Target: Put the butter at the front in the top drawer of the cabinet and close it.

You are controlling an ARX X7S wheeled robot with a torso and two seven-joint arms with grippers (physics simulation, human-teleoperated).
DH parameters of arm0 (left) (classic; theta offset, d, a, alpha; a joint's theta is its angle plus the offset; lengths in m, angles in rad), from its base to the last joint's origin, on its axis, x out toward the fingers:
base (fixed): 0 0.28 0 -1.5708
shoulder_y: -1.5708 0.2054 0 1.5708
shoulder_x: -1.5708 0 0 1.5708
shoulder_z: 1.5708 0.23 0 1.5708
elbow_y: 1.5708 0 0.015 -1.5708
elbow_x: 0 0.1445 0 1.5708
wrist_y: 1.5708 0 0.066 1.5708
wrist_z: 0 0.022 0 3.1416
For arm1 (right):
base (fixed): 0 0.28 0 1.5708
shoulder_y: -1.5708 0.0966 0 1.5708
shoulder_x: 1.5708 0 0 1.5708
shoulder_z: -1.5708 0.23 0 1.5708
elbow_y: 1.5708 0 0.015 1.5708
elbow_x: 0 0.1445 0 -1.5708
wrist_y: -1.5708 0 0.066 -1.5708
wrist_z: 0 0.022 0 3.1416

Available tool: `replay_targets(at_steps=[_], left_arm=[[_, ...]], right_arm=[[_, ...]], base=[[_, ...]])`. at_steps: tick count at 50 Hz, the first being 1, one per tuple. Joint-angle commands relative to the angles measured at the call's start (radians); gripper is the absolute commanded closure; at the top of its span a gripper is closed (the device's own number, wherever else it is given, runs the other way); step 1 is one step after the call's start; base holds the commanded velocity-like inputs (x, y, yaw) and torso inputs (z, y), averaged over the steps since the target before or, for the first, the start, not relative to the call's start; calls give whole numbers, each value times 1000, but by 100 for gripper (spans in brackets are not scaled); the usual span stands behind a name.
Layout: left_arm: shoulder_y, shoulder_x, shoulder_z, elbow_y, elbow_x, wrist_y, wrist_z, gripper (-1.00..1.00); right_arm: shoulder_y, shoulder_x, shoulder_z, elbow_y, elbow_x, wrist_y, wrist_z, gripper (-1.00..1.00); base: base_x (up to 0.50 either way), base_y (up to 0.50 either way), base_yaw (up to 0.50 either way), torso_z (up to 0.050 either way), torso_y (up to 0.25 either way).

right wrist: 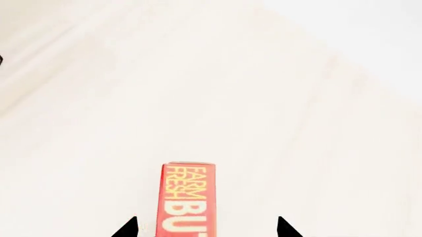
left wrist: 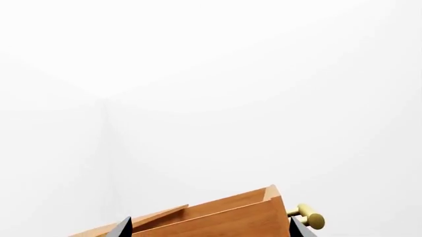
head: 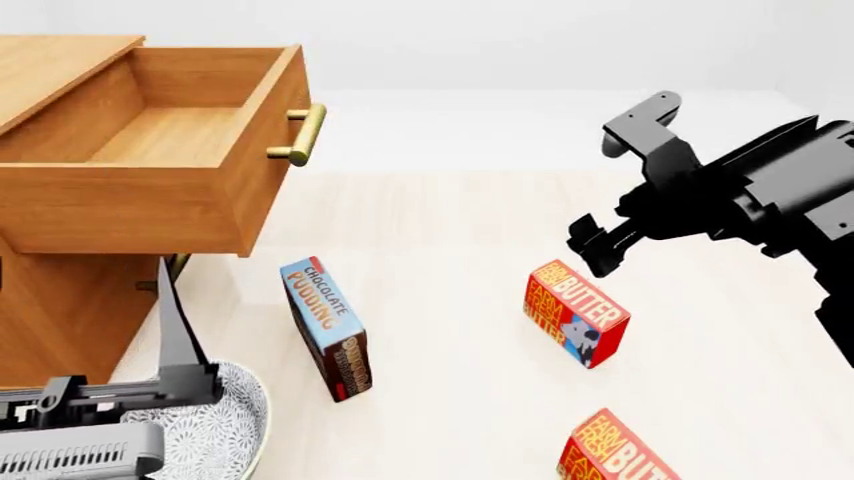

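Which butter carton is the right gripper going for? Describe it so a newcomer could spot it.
Start at the cabinet with its open top drawer. On the floor right of the pudding box stand two red butter cartons; it is the farther one, just below the right gripper, not the carton at the picture's bottom edge.

Head camera looks down; wrist cameras sit close

The cabinet (head: 60, 300) stands at the floor's far left corner with the top drawer (head: 160, 150) pulled out, the pudding box (head: 327, 328) just right of it, one butter (head: 577, 313) further right and the butter at the front (head: 621, 452) by the near edge.
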Motion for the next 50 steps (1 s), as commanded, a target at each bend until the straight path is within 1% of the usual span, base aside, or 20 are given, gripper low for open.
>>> replay_targets(at_steps=[1,25,36,50], left_arm=[[-12,4,3,-10,-4,0,7,-100],[-27,6,13,-16,5,-14,18,-100],[-33,9,19,-22,11,-17,23,-100],[-43,11,23,-28,12,-21,30,-100]], right_arm=[[-37,10,15,-17,26,8,7,-100],[-72,13,22,-18,41,18,18,-100],[-78,17,29,-22,47,18,21,-100],[-87,43,47,-62,68,37,49,-100]], base=[[0,0,0,0,0],[0,0,0,0,0],[0,0,0,8,-120],[0,0,0,13,-182]])
